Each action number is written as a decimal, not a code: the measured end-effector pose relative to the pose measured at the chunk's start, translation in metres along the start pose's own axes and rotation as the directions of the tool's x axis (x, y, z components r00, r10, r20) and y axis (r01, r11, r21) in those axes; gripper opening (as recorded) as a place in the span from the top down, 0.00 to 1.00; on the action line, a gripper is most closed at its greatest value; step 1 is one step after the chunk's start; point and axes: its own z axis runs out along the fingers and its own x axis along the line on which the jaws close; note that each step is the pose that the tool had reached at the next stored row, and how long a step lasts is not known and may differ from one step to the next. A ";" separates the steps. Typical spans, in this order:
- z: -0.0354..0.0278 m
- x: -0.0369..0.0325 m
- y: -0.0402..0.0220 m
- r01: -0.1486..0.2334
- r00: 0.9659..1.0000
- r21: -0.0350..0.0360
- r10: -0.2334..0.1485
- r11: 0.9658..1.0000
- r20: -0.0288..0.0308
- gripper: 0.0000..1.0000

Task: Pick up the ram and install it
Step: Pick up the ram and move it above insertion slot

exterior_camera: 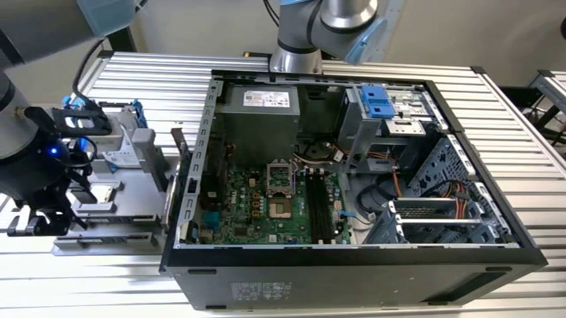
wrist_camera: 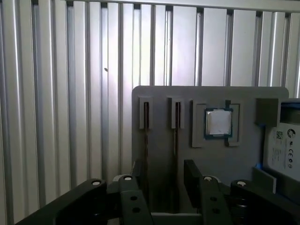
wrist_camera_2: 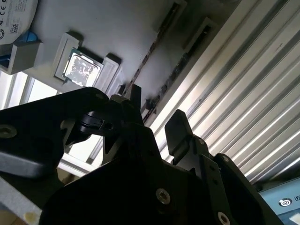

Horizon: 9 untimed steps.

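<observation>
The gripper's (wrist_camera: pixel 166 183) two black fingers (wrist_camera: pixel 192 174) stand apart, clamping nothing. In the first wrist view the ram (wrist_camera: pixel 176 143), on edge in the grey holder tray (wrist_camera: pixel 159 93), runs between them. A square processor chip (wrist_camera: pixel 218 123) sits in its slot.

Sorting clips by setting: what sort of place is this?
Probably a robotics lab bench for computer assembly: an open desktop computer case lies on a ribbed aluminium table, a grey parts fixture beside it holds a processor chip, and a robot arm stands by the case.
</observation>
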 end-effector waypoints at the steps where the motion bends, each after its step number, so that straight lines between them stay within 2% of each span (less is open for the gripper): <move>1: 0.0018 0.0003 0.0003 0.000 1.000 0.000 0.000 1.000 0.000 0.00; 9: 0.0162 0.0028 0.0017 0.001 1.000 0.000 -0.001 1.000 0.000 0.00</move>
